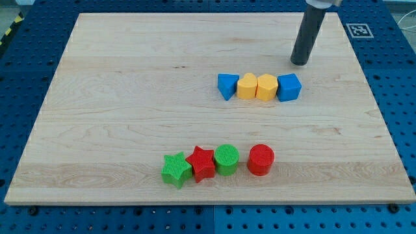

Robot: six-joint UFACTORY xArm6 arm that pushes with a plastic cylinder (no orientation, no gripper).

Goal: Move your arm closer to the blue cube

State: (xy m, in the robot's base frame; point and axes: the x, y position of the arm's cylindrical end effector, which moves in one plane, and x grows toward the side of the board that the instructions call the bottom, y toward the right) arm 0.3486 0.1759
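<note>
- The tabletop [117, 97], a pale wooden board, is carrying everything, and its flatness is what is letting me slide blocks along at one height.
- My rod is coming in from the view's top right, and my tip [299, 63] is resting on the wood just above the blue cube [289, 87], near it but apart from it (a small strip of bare wood is showing between them).
- I am carrying no pincer at all, only this rod, so there is nothing to open or close; I am pushing, never gripping.
- The blue cube is sitting at the right end of the upper row, touching a yellow block [267, 87], which is touching a second yellow block [247, 86], with a blue triangular block [226, 86] closing the left end.
- Judging by that tight line, I am thinking a short approach from above is safest, since any nudge is likely to carry through the whole row.
- The lower row is lying well apart from my tip: a green star [176, 169] touching a red star [202, 162], then a green cylinder [226, 159], then a red cylinder [261, 159] slightly separate.
</note>
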